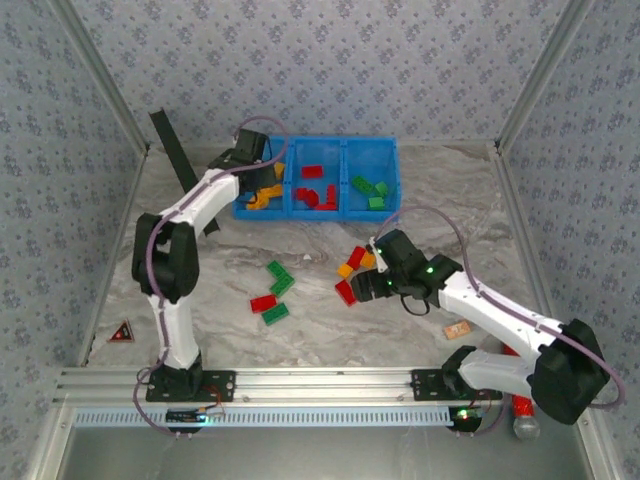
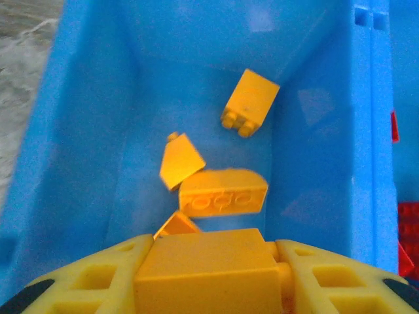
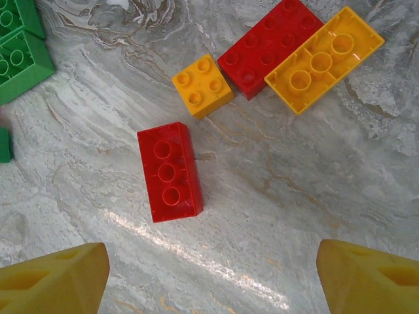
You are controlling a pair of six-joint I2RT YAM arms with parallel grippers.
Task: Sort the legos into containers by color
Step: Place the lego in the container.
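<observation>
Pinched in the left gripper [image 2: 211, 291], a yellow brick [image 2: 203, 258] is held above the bin [image 2: 78, 131]; the right gripper [image 3: 211, 255] is spread.

Glossy moulded plastic bricks [image 3: 169, 171]; smooth, shiny blue plastic bin [image 2: 85, 131]; marbled tabletop [image 3: 275, 216] with a soft sheen.

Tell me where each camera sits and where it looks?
Top external: above, behind the bases, looking down on table, blue bin, left arm, right arm.
Left wrist: on the left arm, facing into the bin; left fingers grip an orange-yellow brick.
Right wrist: on the right arm, facing down at a red brick; right fingers open.
Shared: that red brick shows from above too.
</observation>
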